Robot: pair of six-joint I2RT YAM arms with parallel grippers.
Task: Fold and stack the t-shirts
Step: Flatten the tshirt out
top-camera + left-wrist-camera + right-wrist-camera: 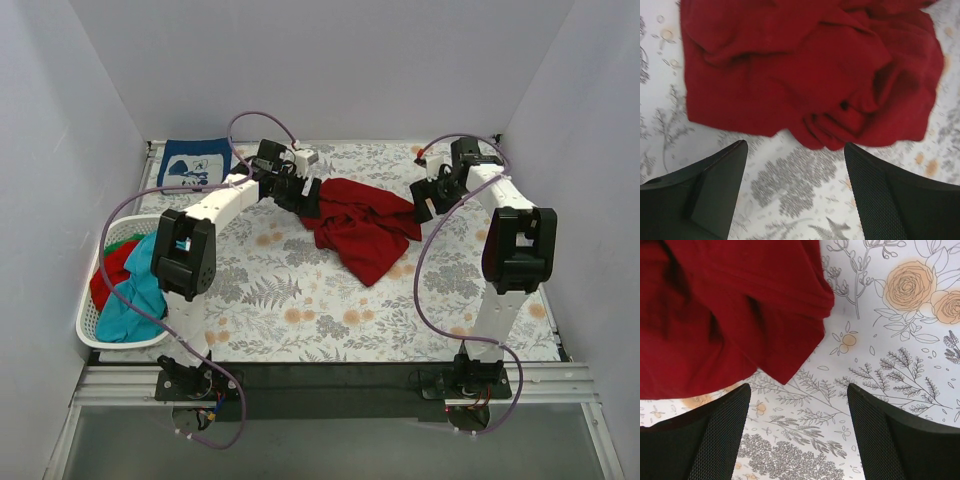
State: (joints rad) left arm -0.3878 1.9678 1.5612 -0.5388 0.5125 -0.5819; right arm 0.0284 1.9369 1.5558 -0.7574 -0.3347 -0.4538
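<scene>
Two arms are seen from the top external view, reaching over a floral table cloth (300,300). A dark red t-shirt (365,228) lies crumpled on the far middle of the cloth, between the two grippers. The left gripper (305,195) is held at the shirt's left edge and the right gripper (425,205) at its right edge. A navy t-shirt (193,162) with a white print is laid flat at the far left corner. A white laundry basket (120,343) is set at the left edge, with a teal t-shirt (135,295) and a red t-shirt (108,275) heaped in it.

In the left wrist view, the left gripper (795,145) is spread wide, with nothing caught between its fingers. The bunched dark red t-shirt (790,75) lies just beyond the fingertips, and the table cloth (790,190) is seen below it.

In the right wrist view, the right gripper (799,386) is likewise parted wide and nothing is held. A corner of the dark red t-shirt (715,315) hangs into the upper left, near the left fingertip, and bare table cloth (890,340) fills the remainder.
</scene>
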